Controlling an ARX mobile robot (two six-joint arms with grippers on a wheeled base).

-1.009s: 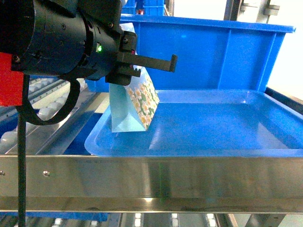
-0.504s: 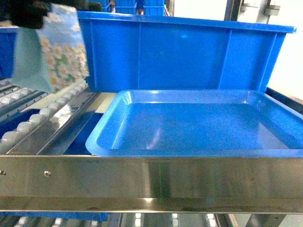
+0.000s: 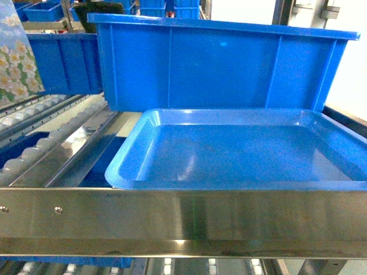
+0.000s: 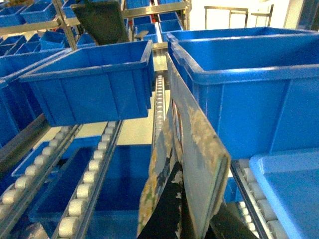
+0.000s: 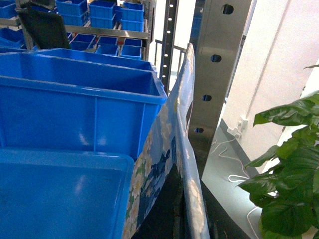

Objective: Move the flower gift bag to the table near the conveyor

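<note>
Where the head view's left edge cuts it, flower gift bag (image 3: 14, 60) half shows.

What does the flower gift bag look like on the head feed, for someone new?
Find the conveyor, the roller track left of the shallow blue tray in the head view. Above it, cut off by the frame's left edge, is the flower gift bag. It alone is pale with white daisies; everything nearby is plain blue bins.
</note>
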